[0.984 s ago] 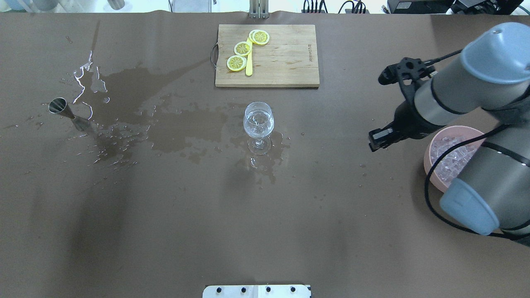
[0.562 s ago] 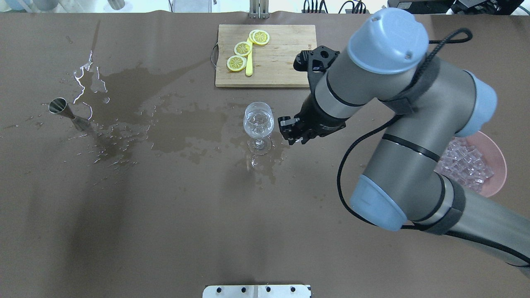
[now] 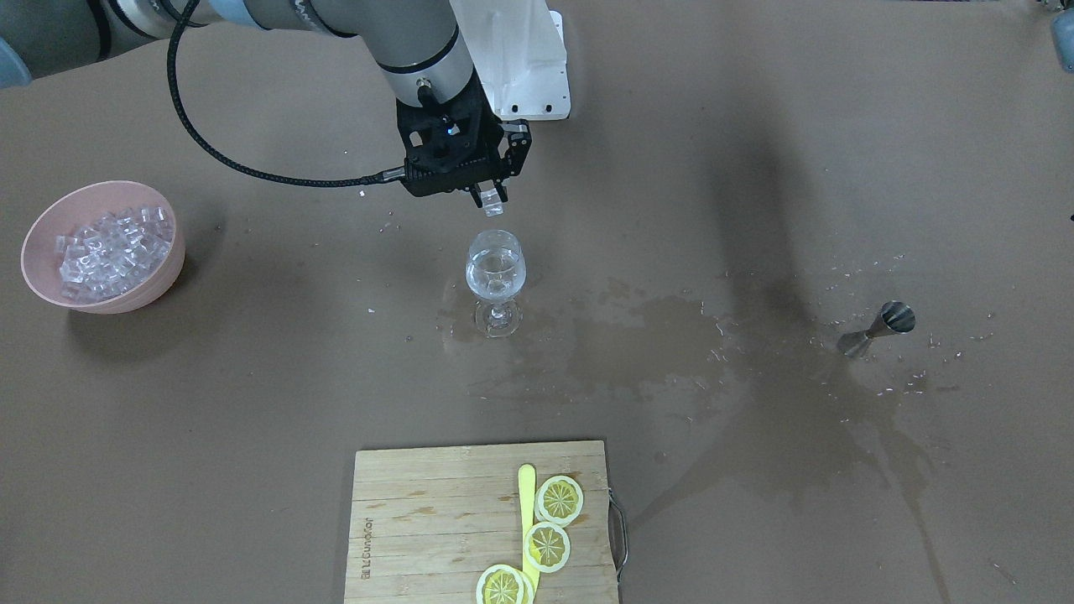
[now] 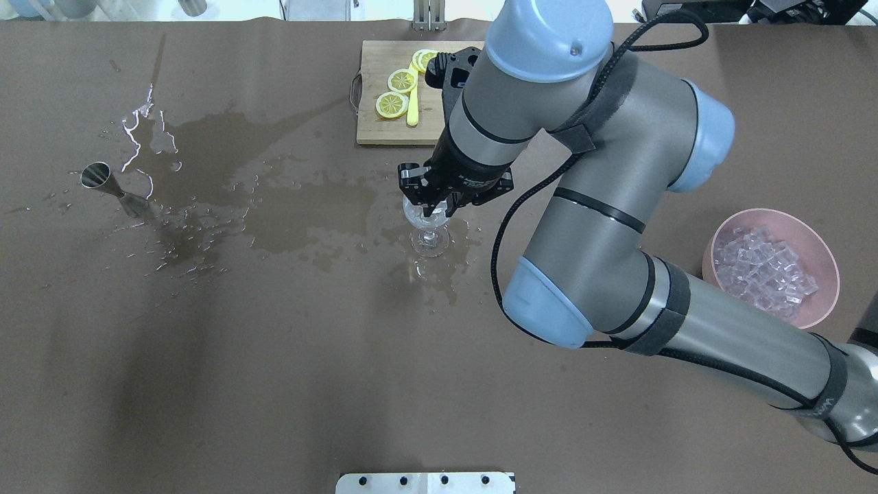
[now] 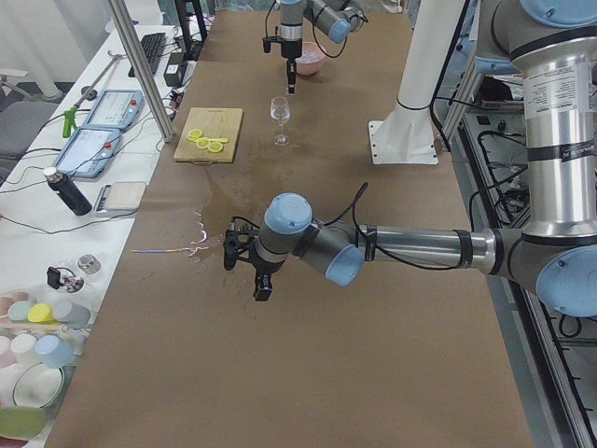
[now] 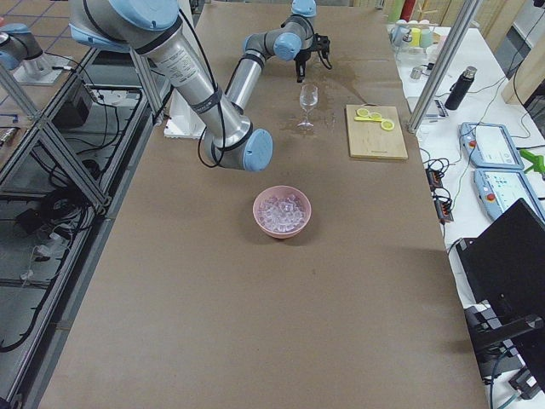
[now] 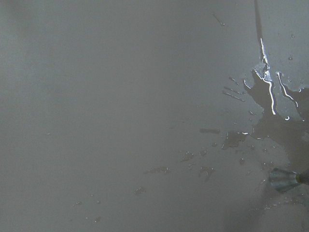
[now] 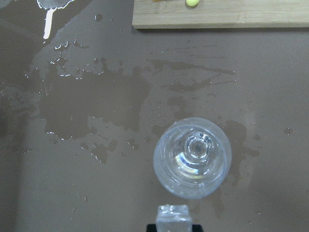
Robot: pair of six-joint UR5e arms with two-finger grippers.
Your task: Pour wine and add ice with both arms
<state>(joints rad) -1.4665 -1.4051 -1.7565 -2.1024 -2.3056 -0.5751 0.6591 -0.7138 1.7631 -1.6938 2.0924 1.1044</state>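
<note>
A stemmed wine glass (image 3: 495, 273) with a little clear wine stands mid-table, on a wet patch. My right gripper (image 3: 488, 195) hangs just above its rim, on the robot's side, and is shut on one ice cube (image 3: 490, 202). In the right wrist view the cube (image 8: 174, 215) sits just off the glass's (image 8: 192, 157) rim. In the overhead view the gripper (image 4: 432, 204) covers part of the glass (image 4: 429, 237). The heap of ice (image 4: 761, 267) fills a pink bowl (image 4: 826, 274) at the right. My left gripper (image 5: 263, 287) shows only in the exterior left view; I cannot tell its state.
A wooden cutting board (image 4: 384, 134) with lemon slices (image 4: 392, 104) and a yellow knife lies beyond the glass. A steel jigger (image 4: 110, 184) stands upright at the far left among spilled liquid (image 4: 206, 144). The white base block (image 3: 524, 59) stands behind the gripper.
My right arm has swung left from over the pink ice bowl to above the wine glass. The bowl, earlier half hidden, now shows whole.
</note>
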